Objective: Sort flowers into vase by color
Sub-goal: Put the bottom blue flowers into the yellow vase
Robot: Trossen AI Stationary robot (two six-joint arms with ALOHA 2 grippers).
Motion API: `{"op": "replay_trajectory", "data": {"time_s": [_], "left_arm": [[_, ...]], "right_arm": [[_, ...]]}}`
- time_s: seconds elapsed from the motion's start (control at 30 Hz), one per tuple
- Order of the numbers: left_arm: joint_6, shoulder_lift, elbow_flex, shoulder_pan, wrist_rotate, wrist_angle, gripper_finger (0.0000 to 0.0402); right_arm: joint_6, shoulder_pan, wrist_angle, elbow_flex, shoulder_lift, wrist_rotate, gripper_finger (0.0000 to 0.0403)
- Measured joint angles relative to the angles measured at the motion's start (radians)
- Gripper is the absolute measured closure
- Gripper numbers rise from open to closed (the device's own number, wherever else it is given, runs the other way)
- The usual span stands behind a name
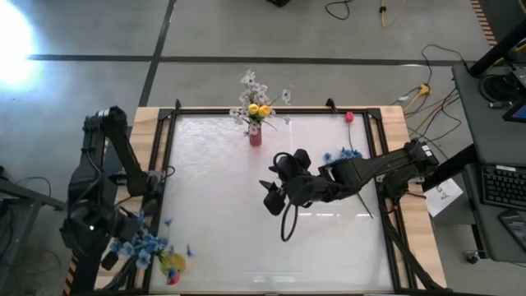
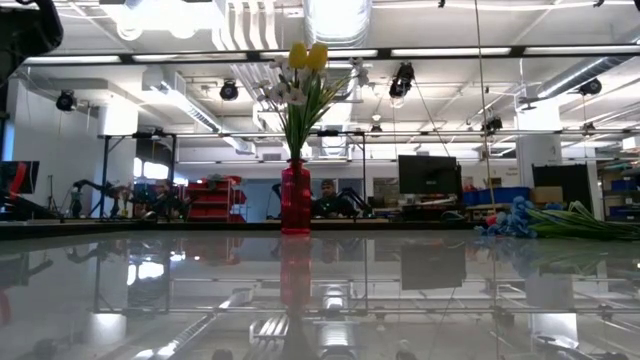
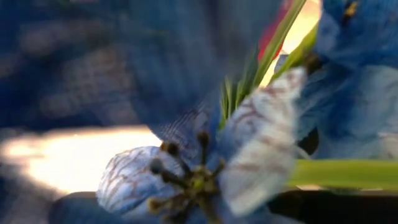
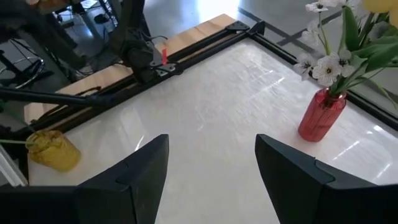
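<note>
A red vase (image 1: pixel 256 136) stands at the middle of the table's far edge and holds white sprays (image 1: pixel 251 82) and yellow buds (image 1: pixel 259 108); it also shows in the low view (image 2: pixel 295 195) and the right wrist view (image 4: pixel 320 115). Blue clusters (image 1: pixel 341 154) lie on the table by its right edge, with a pink bud (image 1: pixel 349 117) beyond them. More blue flowers (image 1: pixel 140 245) sit at the near left corner beside a yellow vase (image 1: pixel 173 265). My right gripper (image 1: pixel 268 196) hovers open and empty over the table's middle (image 4: pixel 211 146). My left gripper (image 1: pixel 111 256) is at the blue flowers, whose petals (image 3: pixel 261 143) fill its wrist view.
A black frame (image 1: pixel 164 164) borders the white table top, with wooden strips outside it. The yellow vase (image 4: pixel 53 151) lies on the table's near left corner. Cables hang under the right arm (image 1: pixel 288 222). People sit in the room beyond the far edge (image 2: pixel 325 198).
</note>
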Motion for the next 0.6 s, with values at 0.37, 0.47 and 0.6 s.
{"op": "replay_trajectory", "data": {"time_s": [0.37,0.47,0.6], "left_arm": [[-0.008,0.03,-0.075,0.0,0.024,0.101,0.0401],[-0.041,0.042,-0.086,0.0,0.025,0.112,0.0401],[-0.093,0.058,-0.085,0.0,0.027,0.092,0.0393]], "right_arm": [[0.011,-0.002,0.0,0.0,0.0,0.001,0.0174],[-0.009,-0.002,0.0,0.0,0.0,-0.005,0.0174],[-0.007,-0.002,0.0,0.0,0.0,-0.005,0.0174]]}}
